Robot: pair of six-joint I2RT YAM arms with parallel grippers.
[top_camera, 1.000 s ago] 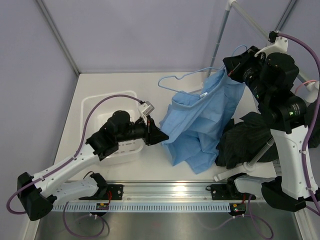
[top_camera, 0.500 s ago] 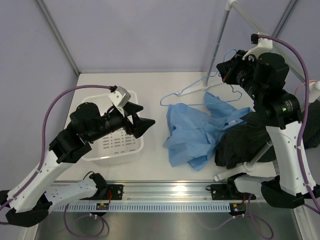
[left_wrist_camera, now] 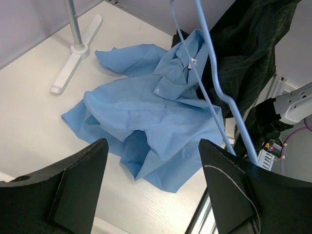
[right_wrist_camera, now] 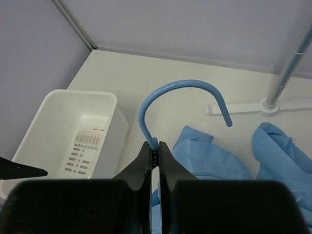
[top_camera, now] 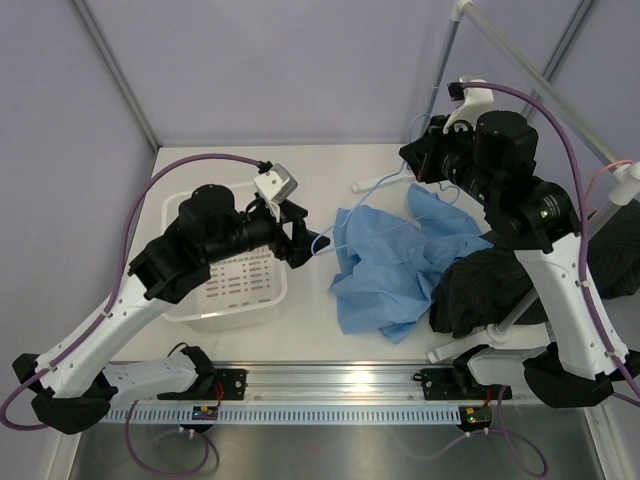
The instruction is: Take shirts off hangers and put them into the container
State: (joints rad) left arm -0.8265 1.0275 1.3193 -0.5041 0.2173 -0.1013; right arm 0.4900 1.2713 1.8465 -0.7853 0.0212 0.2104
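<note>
The light blue shirt (top_camera: 388,268) (left_wrist_camera: 146,109) lies crumpled on the table, off its hanger. My right gripper (top_camera: 422,162) (right_wrist_camera: 155,148) is above the shirt, shut on the neck of the light blue hanger (top_camera: 378,181) (right_wrist_camera: 179,87), whose wire (left_wrist_camera: 214,83) slopes down over the cloth. The black pinstriped shirt (top_camera: 500,285) (left_wrist_camera: 246,44) hangs draped at the right. My left gripper (top_camera: 303,238) (left_wrist_camera: 153,190) is open and empty between the shirt and the container (top_camera: 180,212) (right_wrist_camera: 114,131), a white slotted basket with nothing in it.
A grey rack pole (top_camera: 440,75) stands at the back right, and its white foot (left_wrist_camera: 73,63) (right_wrist_camera: 273,105) rests on the table behind the blue shirt. Another pole (top_camera: 520,45) slants overhead. Walls close in the left and back sides.
My left gripper opened and let go of the blue shirt, which dropped onto the table. The left arm pulled back toward the basket. My right gripper carried the bare hanger down and to the left.
</note>
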